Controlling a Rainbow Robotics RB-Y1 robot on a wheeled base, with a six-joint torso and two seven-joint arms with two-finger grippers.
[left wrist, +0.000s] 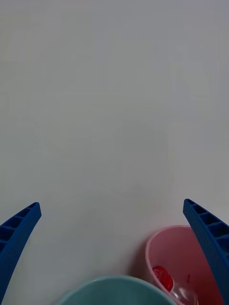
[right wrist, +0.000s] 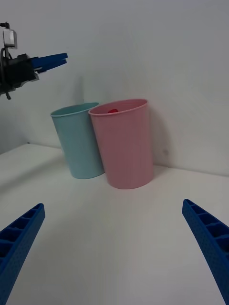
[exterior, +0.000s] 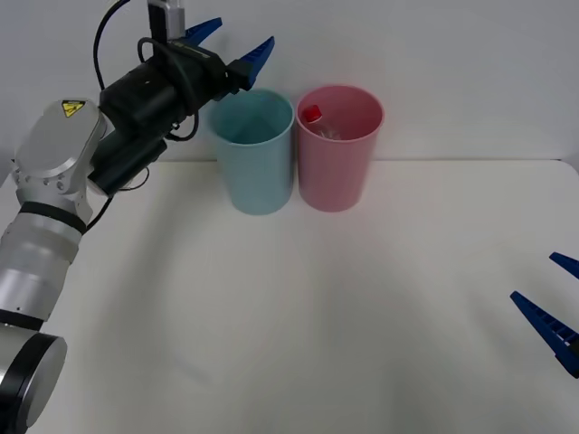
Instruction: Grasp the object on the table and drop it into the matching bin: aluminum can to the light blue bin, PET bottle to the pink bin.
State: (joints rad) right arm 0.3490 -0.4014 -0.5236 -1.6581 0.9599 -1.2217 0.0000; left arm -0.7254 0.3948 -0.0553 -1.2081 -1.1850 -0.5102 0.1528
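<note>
The PET bottle (exterior: 317, 121) lies inside the pink bin (exterior: 339, 149), its red cap showing near the rim; the left wrist view also looks down on the bottle (left wrist: 168, 282) in the pink bin (left wrist: 157, 248). The light blue bin (exterior: 253, 154) stands just left of the pink one on the white table (exterior: 298, 316). My left gripper (exterior: 233, 43) hangs open and holds nothing, above the light blue bin. My right gripper (exterior: 556, 298) is open and raised at the table's right edge, facing the pink bin (right wrist: 125, 143) and the light blue bin (right wrist: 78, 140).
A plain white wall rises right behind the two bins. My left arm reaches in from the left edge over the table's back left corner. Bare tabletop spreads in front of the bins toward the near edge.
</note>
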